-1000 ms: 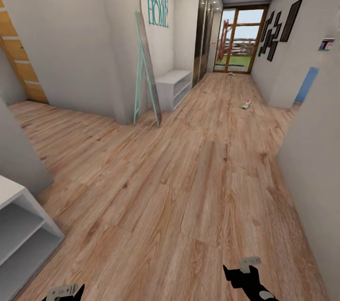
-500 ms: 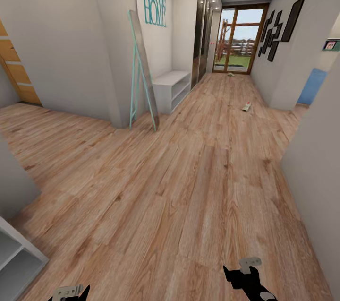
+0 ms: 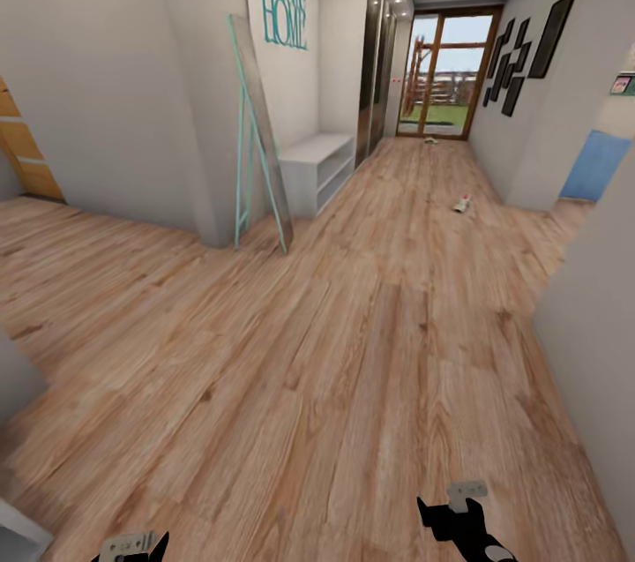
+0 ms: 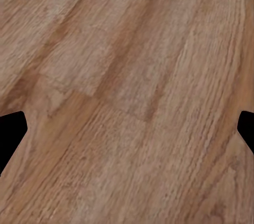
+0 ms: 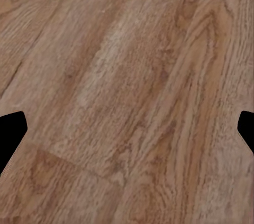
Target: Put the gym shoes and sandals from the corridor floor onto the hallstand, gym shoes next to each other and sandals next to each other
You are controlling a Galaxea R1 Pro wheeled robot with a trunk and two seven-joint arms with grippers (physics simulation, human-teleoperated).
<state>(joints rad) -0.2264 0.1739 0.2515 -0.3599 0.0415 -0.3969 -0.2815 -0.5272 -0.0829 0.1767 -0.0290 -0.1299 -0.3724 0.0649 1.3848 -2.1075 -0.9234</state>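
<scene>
One gym shoe (image 3: pixel 461 204), white with a red spot, lies on the corridor floor (image 3: pixel 353 350) far ahead near the right wall. The hallstand (image 3: pixel 317 167), a low pale bench with open shelves, stands against the left wall further down. A small pale thing (image 3: pixel 430 139) by the glass door is too small to identify, and the sandals are out of view. My left gripper (image 3: pixel 132 546) and right gripper (image 3: pixel 465 502) hang low over bare planks. In both wrist views the dark fingertips (image 4: pixel 11 131) (image 5: pixel 11 129) stand wide apart with nothing between them.
A teal-framed leaning mirror (image 3: pixel 257 134) stands at the wall corner before the hallstand. Dark wardrobes (image 3: pixel 377 72) line the left wall beyond it. A grey wall (image 3: pixel 595 315) juts in on the right, and a white shelf corner (image 3: pixel 13 535) sits at lower left.
The whole view has shifted as the robot advances down the corridor: the white shelf at lower left has slid almost out of frame. Both grippers keep their place in the picture.
</scene>
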